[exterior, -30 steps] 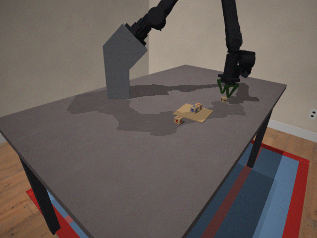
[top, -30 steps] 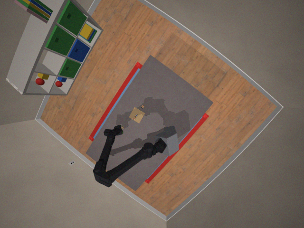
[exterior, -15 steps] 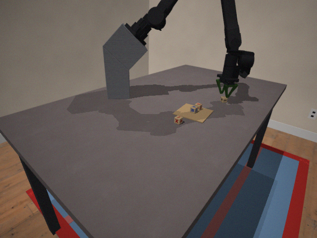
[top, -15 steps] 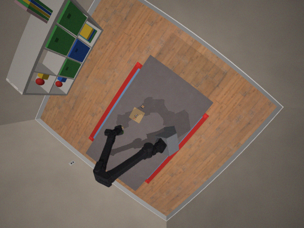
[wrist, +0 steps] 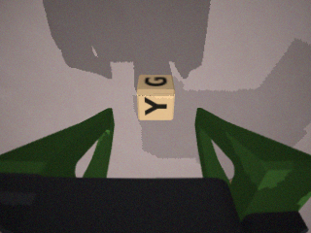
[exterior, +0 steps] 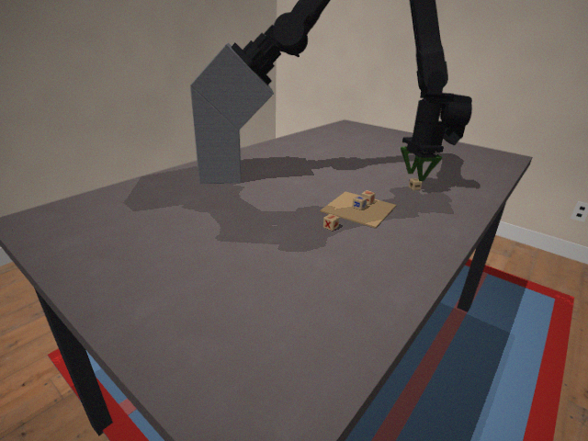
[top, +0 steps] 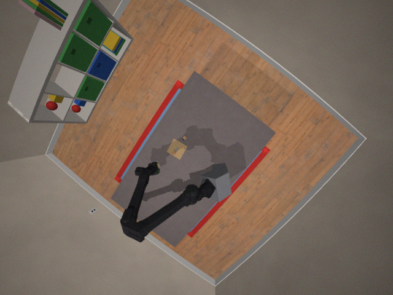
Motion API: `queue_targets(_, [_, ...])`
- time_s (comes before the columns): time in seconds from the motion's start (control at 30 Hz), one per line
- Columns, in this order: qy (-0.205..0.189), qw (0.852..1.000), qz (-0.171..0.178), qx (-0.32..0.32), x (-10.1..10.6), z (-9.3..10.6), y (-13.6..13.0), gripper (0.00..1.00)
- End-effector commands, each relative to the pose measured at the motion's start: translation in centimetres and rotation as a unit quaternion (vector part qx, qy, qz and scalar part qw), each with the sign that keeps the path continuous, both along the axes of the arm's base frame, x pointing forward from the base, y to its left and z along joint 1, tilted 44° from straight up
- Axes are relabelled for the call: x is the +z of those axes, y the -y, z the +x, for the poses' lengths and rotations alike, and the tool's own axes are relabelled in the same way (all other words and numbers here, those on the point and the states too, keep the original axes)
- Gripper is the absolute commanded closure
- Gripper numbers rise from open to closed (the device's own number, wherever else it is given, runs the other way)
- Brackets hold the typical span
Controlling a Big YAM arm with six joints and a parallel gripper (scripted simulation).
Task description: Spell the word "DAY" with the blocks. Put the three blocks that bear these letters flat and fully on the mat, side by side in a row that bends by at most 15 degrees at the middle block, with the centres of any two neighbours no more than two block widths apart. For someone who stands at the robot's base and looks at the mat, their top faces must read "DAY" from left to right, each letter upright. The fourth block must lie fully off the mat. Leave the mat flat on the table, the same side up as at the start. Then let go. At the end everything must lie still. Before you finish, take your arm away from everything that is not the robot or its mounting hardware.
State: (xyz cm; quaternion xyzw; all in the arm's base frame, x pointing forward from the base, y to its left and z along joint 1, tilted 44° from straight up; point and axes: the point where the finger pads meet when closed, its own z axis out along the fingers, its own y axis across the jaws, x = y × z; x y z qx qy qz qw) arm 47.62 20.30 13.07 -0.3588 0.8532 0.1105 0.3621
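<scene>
Nearest the lens in the wrist view: the gripper [top: 158,168] [exterior: 416,175] [wrist: 155,116], its jaws standing a little over half open, wider than the block, holding nothing. Just beyond, toward 12 o'clock, the Y block [top: 158,165] [exterior: 415,184] [wrist: 155,107] sits on the tabletop [top: 221,104] [exterior: 285,294] [wrist: 262,58], off the mat [top: 180,155] [exterior: 339,204]: about 8 o'clock of it in the top view, 2 o'clock in the exterior.

Handling, my guess: light, rigid, painted wood by its look; not fragile, fair friction, apt to skid or twist if one finger lands first. Best hold: the two opposite side faces at 3 and 9 o'clock in the wrist view, low and centred, lettered top left free.

Wrist view alone gives clear letters: Y with its foot toward 3 o'clock, G on the neighbouring face. It misses the mat. Exterior shows a blue-lettered block [exterior: 359,203] and a red-lettered block [exterior: 368,196] close together on the mat, the X-faced block [top: 184,137] [exterior: 331,221] just beside it at 8 o'clock. Top view gives the layout; its letters are too small to read.

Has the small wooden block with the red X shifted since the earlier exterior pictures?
No: in the exterior view, the block keeps its place relative to the grey pedestal.
</scene>
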Motion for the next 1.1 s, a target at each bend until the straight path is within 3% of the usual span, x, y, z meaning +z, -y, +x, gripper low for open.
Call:
queue_targets(0.0, [0.010,1.000,0.008,0.000,1.0,-0.1,-0.6,0.42])
queue_targets(1.07, [0.009,1.000,0.008,0.000,-1.6,2.4,-2.3,0.42])
